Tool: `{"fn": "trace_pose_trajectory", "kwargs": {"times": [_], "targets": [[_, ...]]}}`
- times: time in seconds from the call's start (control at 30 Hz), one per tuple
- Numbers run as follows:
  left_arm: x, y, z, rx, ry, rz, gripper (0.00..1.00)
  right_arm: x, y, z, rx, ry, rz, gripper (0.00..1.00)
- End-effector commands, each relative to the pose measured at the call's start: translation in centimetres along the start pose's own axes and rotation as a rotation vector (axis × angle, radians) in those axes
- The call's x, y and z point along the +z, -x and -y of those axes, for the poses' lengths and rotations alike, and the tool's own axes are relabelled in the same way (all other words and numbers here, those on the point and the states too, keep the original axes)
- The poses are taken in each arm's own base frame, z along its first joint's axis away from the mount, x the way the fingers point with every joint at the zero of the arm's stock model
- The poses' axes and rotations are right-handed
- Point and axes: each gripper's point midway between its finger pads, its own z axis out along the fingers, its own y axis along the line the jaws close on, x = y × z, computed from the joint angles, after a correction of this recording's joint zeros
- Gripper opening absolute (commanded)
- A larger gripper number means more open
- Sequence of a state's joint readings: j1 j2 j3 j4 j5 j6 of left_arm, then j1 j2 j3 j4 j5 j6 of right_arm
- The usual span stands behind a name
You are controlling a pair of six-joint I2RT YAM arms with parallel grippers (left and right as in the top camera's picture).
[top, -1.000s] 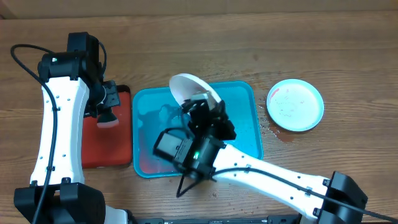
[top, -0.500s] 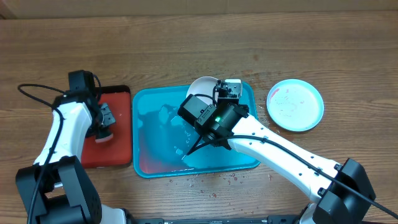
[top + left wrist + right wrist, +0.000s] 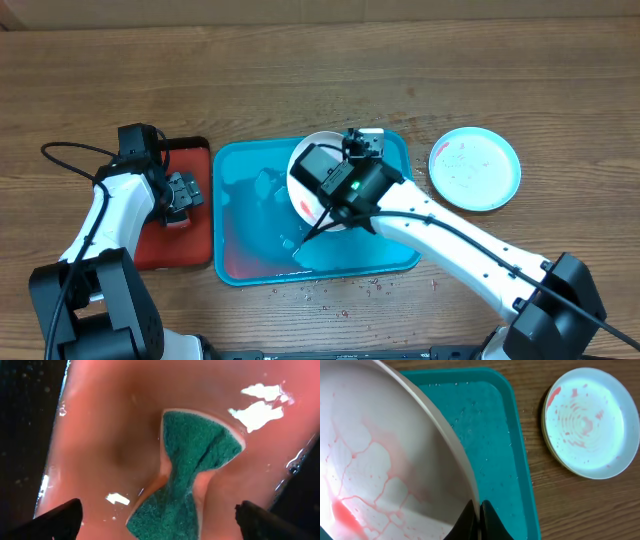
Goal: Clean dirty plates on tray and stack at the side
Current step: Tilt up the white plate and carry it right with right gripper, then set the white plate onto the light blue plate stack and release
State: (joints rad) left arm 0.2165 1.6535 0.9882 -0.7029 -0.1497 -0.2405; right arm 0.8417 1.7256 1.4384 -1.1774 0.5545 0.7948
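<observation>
My right gripper (image 3: 479, 516) is shut on the rim of a white plate (image 3: 385, 460) smeared with red sauce. It holds the plate tilted over the turquoise tray (image 3: 495, 445). From overhead, the plate (image 3: 318, 146) sits at the tray's (image 3: 245, 200) far right part, partly under the right gripper (image 3: 360, 150). A light-blue plate (image 3: 475, 168) with faint red marks lies on the table right of the tray, and a yellow-green rim shows under its edge (image 3: 546, 435). My left gripper (image 3: 160, 527) stands open over a green sponge (image 3: 192, 465), not touching it.
The sponge lies on a smaller, wet red tray (image 3: 185, 250) left of the turquoise one, with my left gripper (image 3: 182, 195) above it. Water drops and crumbs dot the wood table (image 3: 340, 295) in front of the turquoise tray.
My left gripper has opened and let go of the sponge onto the red tray. The right arm has swung the white plate rightward and lower over the turquoise tray.
</observation>
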Motion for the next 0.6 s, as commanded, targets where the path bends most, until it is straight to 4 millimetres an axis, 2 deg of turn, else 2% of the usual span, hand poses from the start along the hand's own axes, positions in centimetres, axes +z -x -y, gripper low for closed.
{"fn": "trace_pose_trajectory", "kwargs": {"times": [0.0, 0.2, 0.33, 0.4, 0.43, 0.57], "targets": [[-0.8, 0.5, 0.0, 0.005, -0.003, 0.003, 1.00, -0.3, 0.8, 0.1, 0.023, 0.059, -0.035, 0.04], [-5.8, 2.6, -0.5, 0.003, 0.011, 0.029, 1.00, -0.3, 1.8, 0.5, 0.045, 0.174, -0.099, 0.04], [-10.8, 4.3, 0.0, 0.005, -0.029, 0.099, 1.00, -0.9, 2.7, 0.6, 0.067, 0.299, -0.138, 0.04], [-13.2, 4.7, 0.7, 0.013, -0.071, 0.142, 1.00, -1.1, 3.1, 1.2, 0.085, 0.353, -0.163, 0.04], [-14.6, 4.9, 1.5, 0.023, -0.113, 0.171, 1.00, -1.1, 3.4, 1.6, 0.099, 0.376, -0.176, 0.04], [-18.6, 4.8, 5.0, 0.075, -0.281, 0.248, 1.00, -0.6, 4.8, 4.0, 0.167, 0.471, -0.226, 0.04]]}}
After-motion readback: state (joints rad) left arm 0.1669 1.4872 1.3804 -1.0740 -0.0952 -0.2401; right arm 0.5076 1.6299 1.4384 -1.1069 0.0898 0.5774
